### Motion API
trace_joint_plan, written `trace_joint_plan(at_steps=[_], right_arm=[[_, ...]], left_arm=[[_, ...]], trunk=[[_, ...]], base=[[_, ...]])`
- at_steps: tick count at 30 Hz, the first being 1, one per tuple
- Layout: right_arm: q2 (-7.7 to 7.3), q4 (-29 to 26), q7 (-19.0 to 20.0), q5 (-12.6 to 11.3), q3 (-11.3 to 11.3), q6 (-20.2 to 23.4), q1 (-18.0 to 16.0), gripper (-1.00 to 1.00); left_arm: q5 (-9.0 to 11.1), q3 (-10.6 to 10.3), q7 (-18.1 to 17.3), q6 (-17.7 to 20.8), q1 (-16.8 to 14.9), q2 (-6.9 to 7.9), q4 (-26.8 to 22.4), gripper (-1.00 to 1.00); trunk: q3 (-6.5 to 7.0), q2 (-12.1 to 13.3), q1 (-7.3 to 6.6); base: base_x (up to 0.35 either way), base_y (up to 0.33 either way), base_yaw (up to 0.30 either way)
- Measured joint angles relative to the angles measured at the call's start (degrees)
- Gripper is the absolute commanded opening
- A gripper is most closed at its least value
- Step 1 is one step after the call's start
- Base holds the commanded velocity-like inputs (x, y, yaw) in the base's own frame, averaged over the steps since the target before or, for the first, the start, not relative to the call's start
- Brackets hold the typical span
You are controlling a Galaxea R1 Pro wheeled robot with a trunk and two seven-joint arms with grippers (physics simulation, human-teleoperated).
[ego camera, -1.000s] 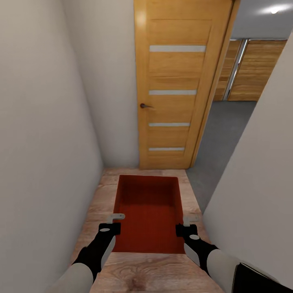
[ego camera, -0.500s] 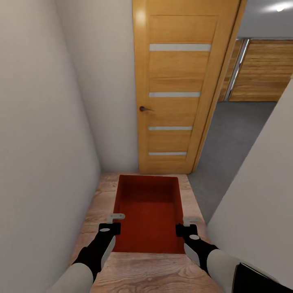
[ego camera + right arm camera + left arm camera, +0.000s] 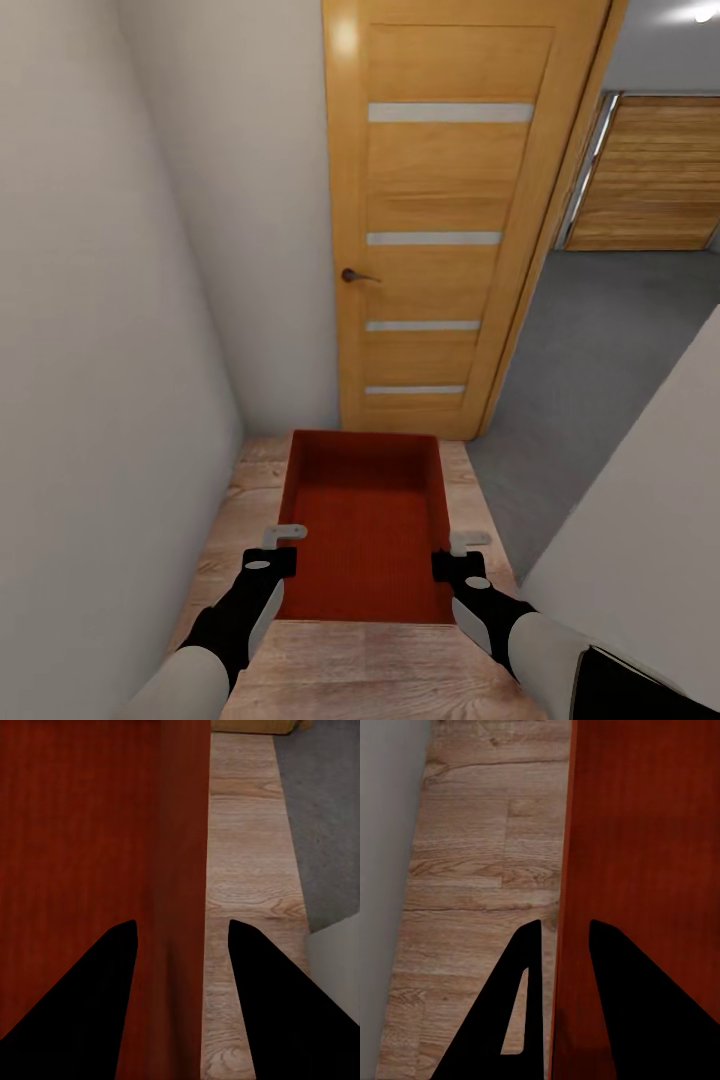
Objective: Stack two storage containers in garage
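Left gripper (image 3: 285, 540) straddles the bin's (image 3: 365, 525) left wall, fingers either side and seemingly clamped on it. The bin rides over the wood floor (image 3: 230, 520) before the door (image 3: 440, 220); right gripper (image 3: 462, 548) likewise straddles its right wall.

Light wood plank flooring (image 3: 360, 670) is seen near; grey concrete floor (image 3: 600, 340) is seen far right.

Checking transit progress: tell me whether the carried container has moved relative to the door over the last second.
Yes. The storage container has advanced toward the wooden door, which now looms larger and nearer.
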Motion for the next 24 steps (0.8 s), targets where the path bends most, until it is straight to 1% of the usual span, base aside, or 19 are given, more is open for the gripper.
trace_joint_plan(at_steps=[24], right_arm=[[0.00,0.0,0.0,0.0,0.0,0.0,0.0,-1.00]], left_arm=[[0.0,0.0,0.0,0.0,0.0,0.00,0.0,-1.00]], trunk=[[0.00,0.0,0.00]], base=[[0.322,0.000,0.000]])
